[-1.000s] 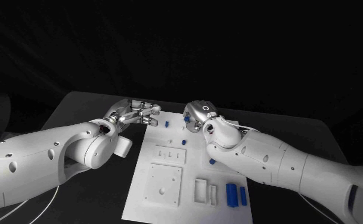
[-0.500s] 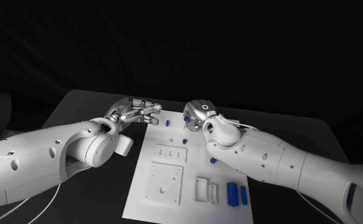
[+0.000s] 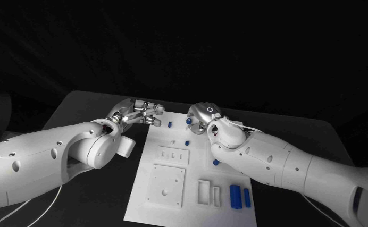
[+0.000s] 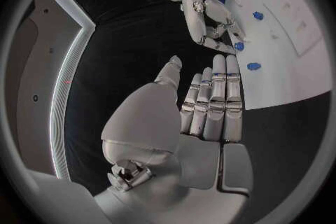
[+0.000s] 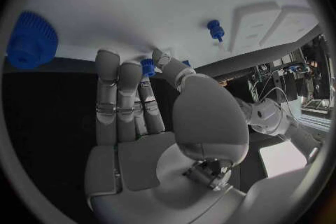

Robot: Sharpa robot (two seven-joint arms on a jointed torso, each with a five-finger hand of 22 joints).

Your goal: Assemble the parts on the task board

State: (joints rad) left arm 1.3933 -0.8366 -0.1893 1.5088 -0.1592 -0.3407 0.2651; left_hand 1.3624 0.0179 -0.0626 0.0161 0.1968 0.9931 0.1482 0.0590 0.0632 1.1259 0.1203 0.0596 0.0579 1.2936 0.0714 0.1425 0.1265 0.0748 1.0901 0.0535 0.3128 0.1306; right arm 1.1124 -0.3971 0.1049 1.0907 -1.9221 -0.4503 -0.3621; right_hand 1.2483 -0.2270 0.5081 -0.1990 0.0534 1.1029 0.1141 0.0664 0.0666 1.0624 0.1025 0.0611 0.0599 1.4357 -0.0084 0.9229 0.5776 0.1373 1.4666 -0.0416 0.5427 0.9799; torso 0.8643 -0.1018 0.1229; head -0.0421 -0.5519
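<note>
The white task board [image 3: 165, 206] lies in the middle of the table. My right hand [image 3: 202, 119] is at the board's far edge, thumb and a finger opening around a small blue part [image 5: 147, 65], which also shows in the head view [image 3: 189, 121] and the left wrist view [image 4: 239, 46]. My left hand [image 3: 139, 112] hovers by the board's far left corner with its fingers [image 4: 213, 98] straight and side by side, holding nothing. A second small blue part [image 3: 168, 125] stands on the board between the two hands.
Other blue parts sit on the board: a peg [image 3: 186, 143] mid-board, a round piece [image 3: 216, 162] under my right forearm and two cylinders [image 3: 235, 195] at the near right. A blue toothed wheel [image 5: 31, 47] lies close to my right hand. Recessed blocks [image 3: 167, 183] fill the board's left half.
Both hands have barely moved; my right hand has edged slightly to the right at the board's far edge.
</note>
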